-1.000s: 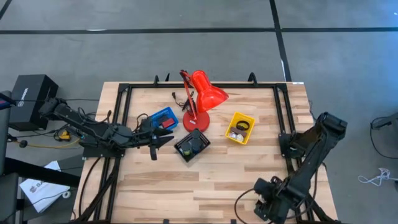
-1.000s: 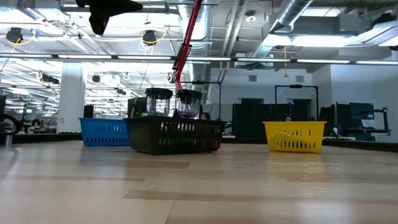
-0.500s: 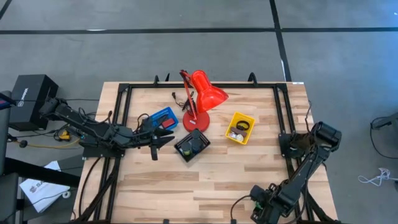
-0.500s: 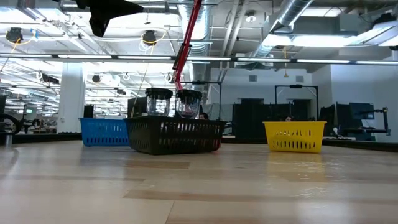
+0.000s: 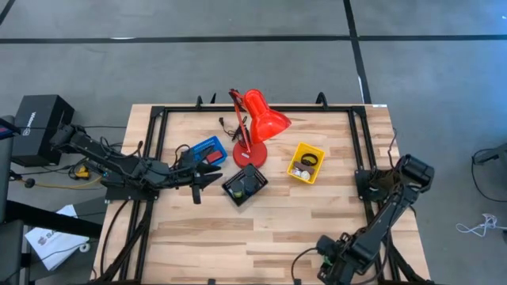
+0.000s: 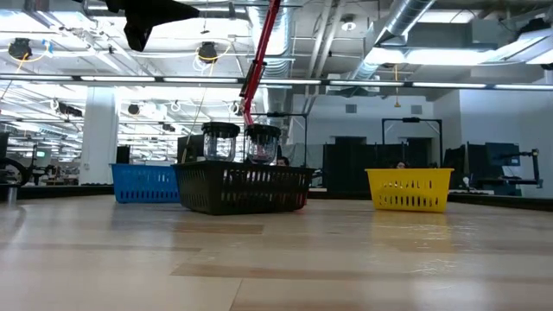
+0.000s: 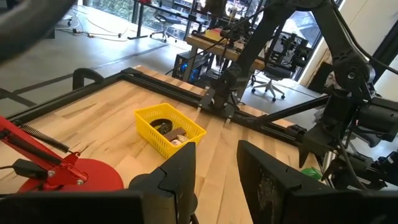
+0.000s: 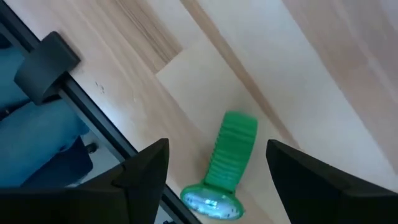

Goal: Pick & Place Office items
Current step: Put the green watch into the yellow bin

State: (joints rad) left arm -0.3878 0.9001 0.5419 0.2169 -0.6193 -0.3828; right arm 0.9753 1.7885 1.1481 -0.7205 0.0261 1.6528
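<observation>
A green ribbed cylinder (image 8: 229, 155) lies on its side on the wood near the table's near edge; the high view shows only a bit of it. My right gripper (image 8: 217, 146) hangs over it, open, one finger on either side and apart from it; in the high view this gripper (image 5: 329, 261) is low at the near right. My left gripper (image 5: 207, 176) is open in the air between the blue tray (image 5: 207, 150) and the black tray (image 5: 245, 184). The yellow tray (image 5: 306, 162) holds a black loop and pale bits.
The red desk lamp (image 5: 255, 127) stands behind the black tray, its base next to the blue tray. A black frame rail (image 8: 74, 93) runs along the table edge close to the cylinder. Bare wood lies across the table's near half (image 5: 238, 237).
My right arm has folded lower, and its gripper has moved down and a little toward the table's near edge.
</observation>
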